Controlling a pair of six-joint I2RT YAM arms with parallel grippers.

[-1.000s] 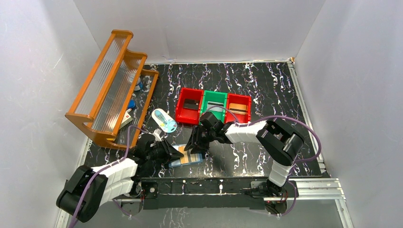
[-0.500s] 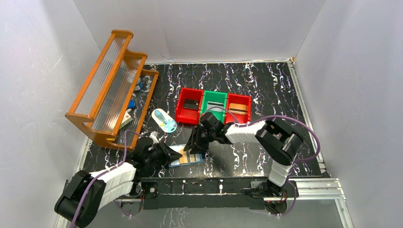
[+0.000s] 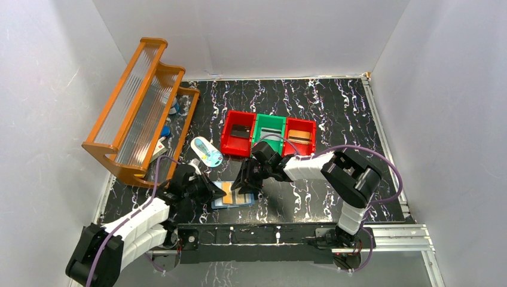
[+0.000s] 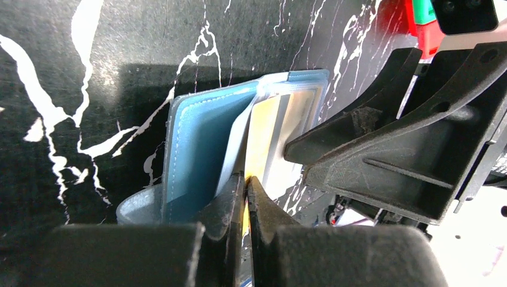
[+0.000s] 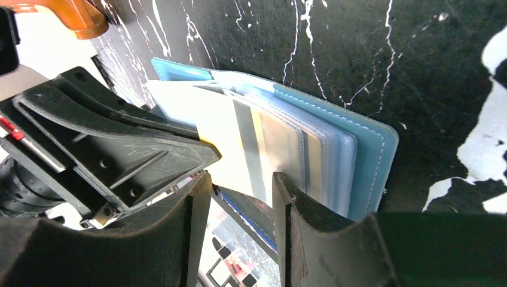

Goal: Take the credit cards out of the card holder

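The blue card holder (image 3: 234,199) lies open on the black mat near the front edge. A tan-orange credit card (image 4: 263,134) sticks out of its clear pockets. My left gripper (image 4: 246,194) comes in from the left and is shut on that card's near edge. In the top view the left gripper (image 3: 214,192) sits at the holder's left side. My right gripper (image 5: 239,182) is open above the holder's (image 5: 359,155) other side, one finger (image 5: 293,203) over the pockets. From above, the right gripper (image 3: 242,185) hangs over the holder's back edge.
Three joined bins stand behind the holder: a red bin (image 3: 229,142) with a black card, a green bin (image 3: 261,121) with a pale card, and a red bin (image 3: 312,125) with a tan card. A white-and-blue oval case (image 3: 207,152) and an orange rack (image 3: 140,101) are at the left.
The left gripper's jaws have closed onto the tan-orange card's edge, and the left forearm has swung a little. The right arm has stayed where it was.
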